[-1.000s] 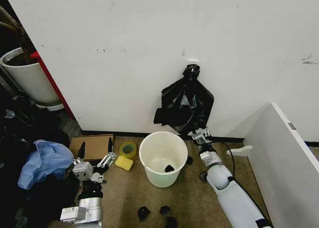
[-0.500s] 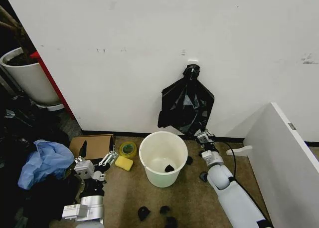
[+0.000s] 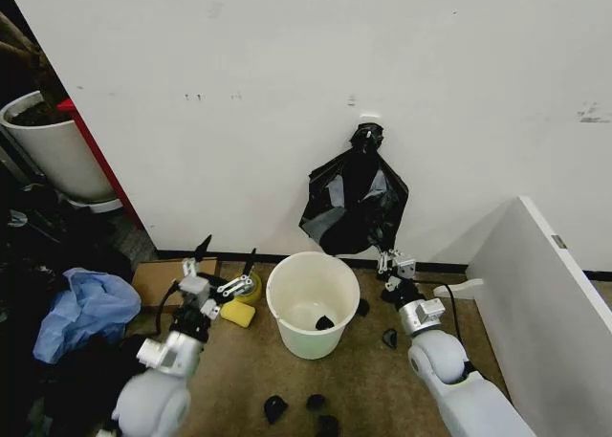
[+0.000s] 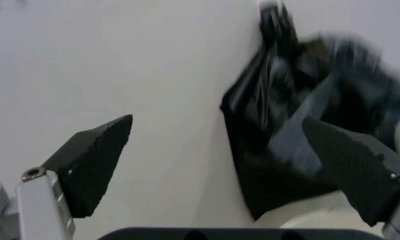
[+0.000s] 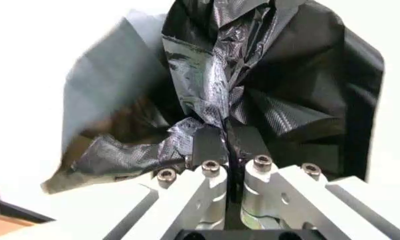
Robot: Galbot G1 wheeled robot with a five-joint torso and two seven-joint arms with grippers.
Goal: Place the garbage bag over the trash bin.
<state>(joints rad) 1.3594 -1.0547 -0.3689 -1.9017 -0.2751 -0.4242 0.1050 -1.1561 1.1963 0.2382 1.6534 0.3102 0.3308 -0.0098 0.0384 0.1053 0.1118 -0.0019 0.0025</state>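
Wall (image 3: 287, 93): white, behind everything.
Garbage bag (image 3: 356, 203): black, hanging from a hook on the wall, just above and behind the trash bin.
Trash bin (image 3: 313, 303): white, upright on the floor.
Right tool (image 5: 225, 145): clamped on the bag's lower edge.
Left tool (image 3: 227, 265): fingers spread wide, holding nothing, left of the bin.
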